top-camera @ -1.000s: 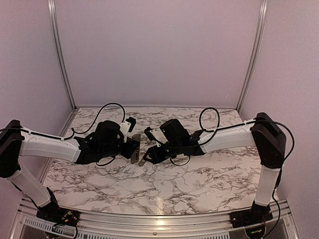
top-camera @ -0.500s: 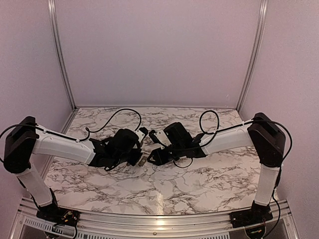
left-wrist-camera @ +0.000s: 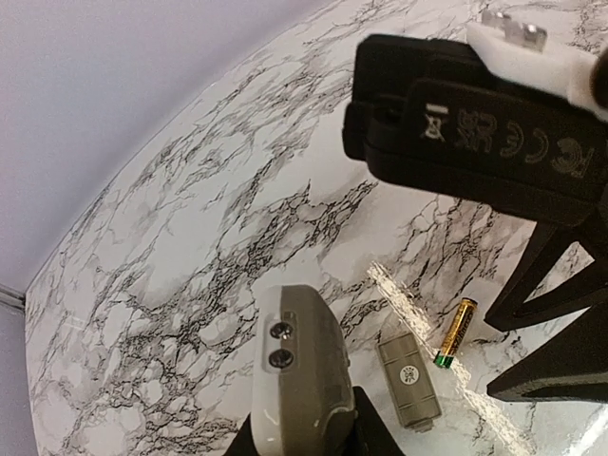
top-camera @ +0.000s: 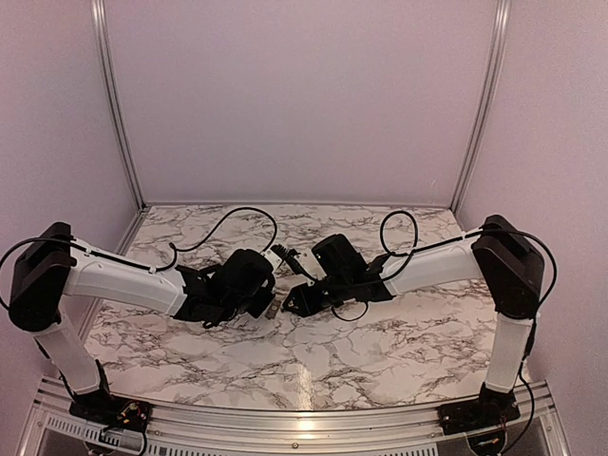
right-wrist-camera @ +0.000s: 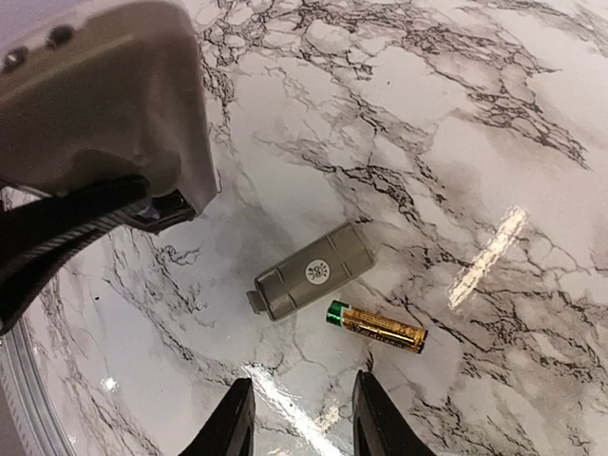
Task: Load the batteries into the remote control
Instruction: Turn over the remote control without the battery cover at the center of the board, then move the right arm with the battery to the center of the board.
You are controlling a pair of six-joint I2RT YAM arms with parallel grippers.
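Left arm has swung in toward mid-table and dropped over the last second. The slim remote control with the greyish plastic back (left-wrist-camera: 302, 370) was riding high and upright in the overhead view; now it's sitting low, close in front of the right arm's wrist. Right arm is barely shifting.

Left gripper (left-wrist-camera: 306, 423) is clamping the remote across its width near one end. I'm seeing the remote hanging clear above the white-and-black marble tabletop (top-camera: 380, 351), not touching it. Its long axis is running crosswise to the left fingers. The free end, with two small dark round spots, is pointing toward the left wrist camera. A broad grey face is showing to the right wrist camera.

Right gripper (right-wrist-camera: 299, 413) is standing released, fingers apart, bare marble between them, gripping nothing. It's hovering near the gold cylindrical battery with a green band at one end (right-wrist-camera: 377, 326).

Battery is lying flat on the marble, long axis roughly crosswise to the right fingers. Its green end is pointing at the small grey rectangular plastic cover with a round label (right-wrist-camera: 309, 273). Cover is lying flat just beside it with a narrow gap, the two splaying apart away from the green end.
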